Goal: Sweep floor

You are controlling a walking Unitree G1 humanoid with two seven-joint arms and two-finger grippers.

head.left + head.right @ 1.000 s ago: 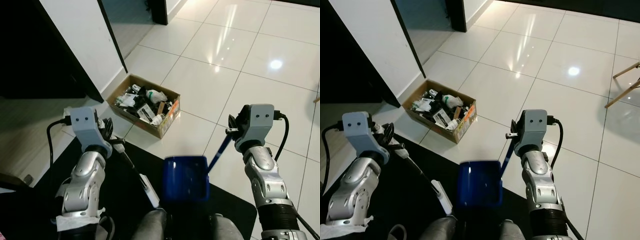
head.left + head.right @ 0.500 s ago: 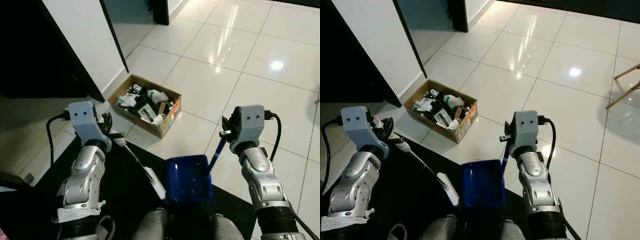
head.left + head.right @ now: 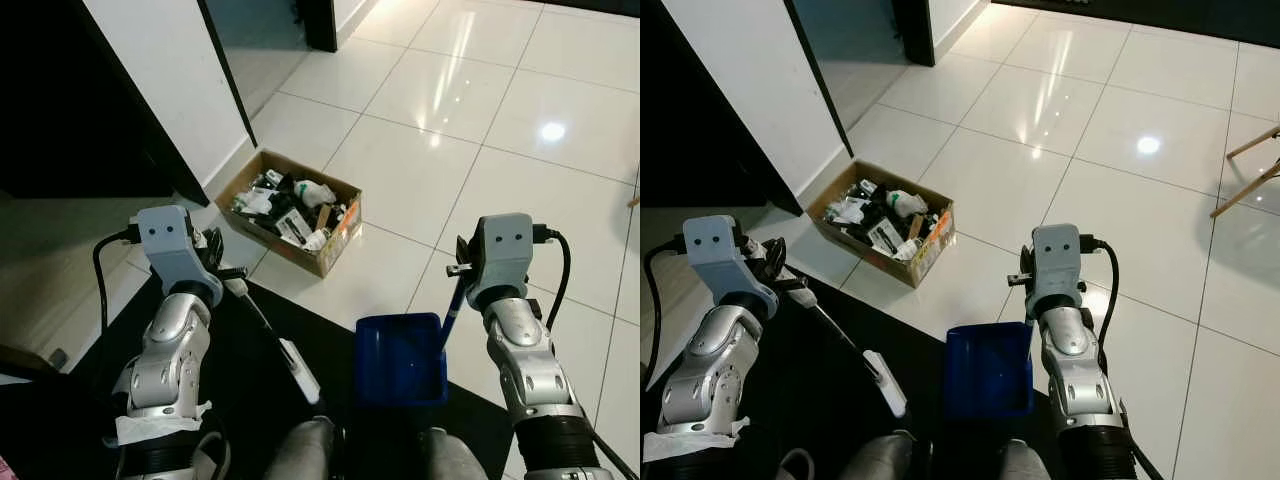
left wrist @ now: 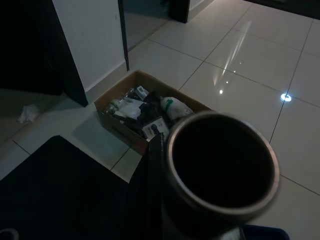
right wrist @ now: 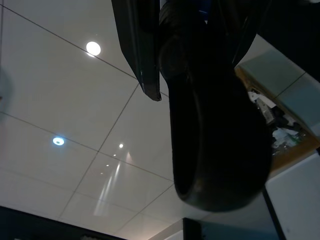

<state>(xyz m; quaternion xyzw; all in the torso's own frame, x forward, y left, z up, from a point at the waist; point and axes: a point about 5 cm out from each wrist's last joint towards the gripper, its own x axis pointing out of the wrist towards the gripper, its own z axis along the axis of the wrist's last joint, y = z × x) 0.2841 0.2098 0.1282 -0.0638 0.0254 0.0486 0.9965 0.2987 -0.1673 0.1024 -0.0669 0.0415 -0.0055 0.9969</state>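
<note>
A: What is held at this moment?

B: A broom [image 3: 268, 330] is gripped by the left hand [image 3: 215, 262], its fingers pressed around the thin handle high up, so the pale head hangs below the hand over the dark mat [image 3: 250, 380]. A blue dustpan [image 3: 400, 360] is carried by the right hand [image 3: 462, 268], pinched on its blue handle; the pan hangs below and just inward of that hand.

A: And where is the floor to be swept?

B: The pale tiled floor [image 3: 430, 170] lies ahead of both hands. A cardboard box [image 3: 293, 210] full of scraps sits forward of the left hand, near the white wall [image 3: 170, 80]. A loose white scrap can be made out on the floor left of the box.

A: How is the step best done?

B: It is judged that both tools are being carried into position. The pan should be lowered until its front lip is flat on the tile, not on the mat edge, and held steady. The broom head should be brought down beyond the pan and drawn toward it in short strokes, with the grip kept firm so the handle is not twisted. The box should be given a wide berth by the broom head, since a knock could spill its contents.
</note>
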